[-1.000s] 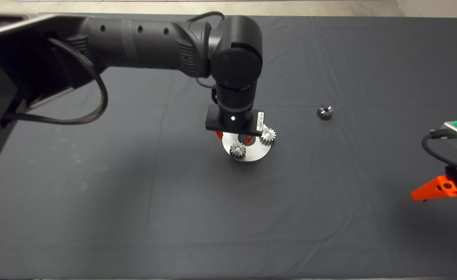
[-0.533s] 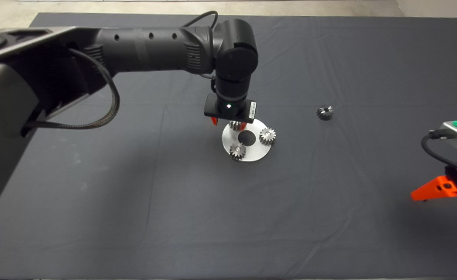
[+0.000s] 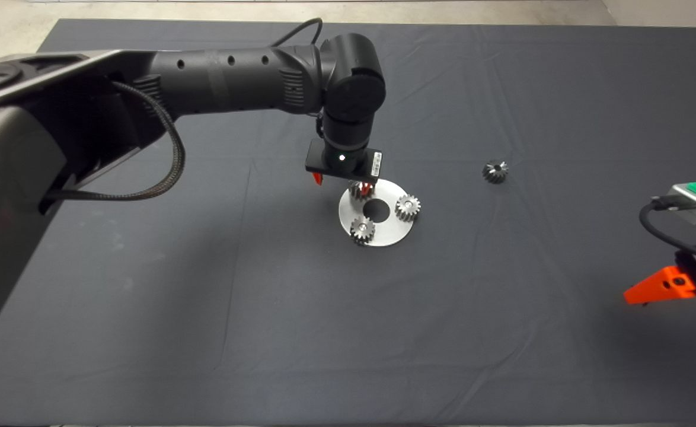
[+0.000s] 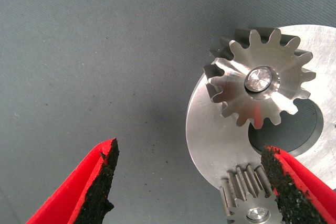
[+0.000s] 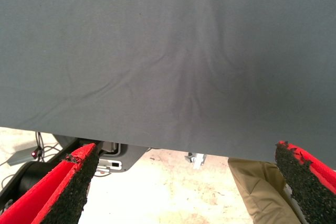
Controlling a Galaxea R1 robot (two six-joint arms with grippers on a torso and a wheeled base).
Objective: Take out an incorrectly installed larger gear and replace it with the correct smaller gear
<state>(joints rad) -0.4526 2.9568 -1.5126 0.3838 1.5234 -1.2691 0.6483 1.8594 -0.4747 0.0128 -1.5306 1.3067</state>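
1. Left gripper [image 3: 342, 181], fingers apart and empty, hovers at the disc's [image 3: 383, 234] eleven o'clock edge.
2. Smaller gear [image 3: 494, 171] lies at the disc's two o'clock, well apart.
3. Wrist label [image 3: 376, 163]: unreadable.
4. Right gripper [image 3: 659, 286], fingers apart, parked at three o'clock.

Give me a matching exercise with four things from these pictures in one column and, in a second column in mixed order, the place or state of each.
Column A
1. left gripper
2. right gripper
3. smaller gear
4. steel plate

Column B
a. lies alone on the mat, to the right of the plate
b. holds three gears
c. open, above the plate's far-left rim
d. open, parked at the head view's lower right edge

Pairs: 1-c, 2-d, 3-a, 4-b
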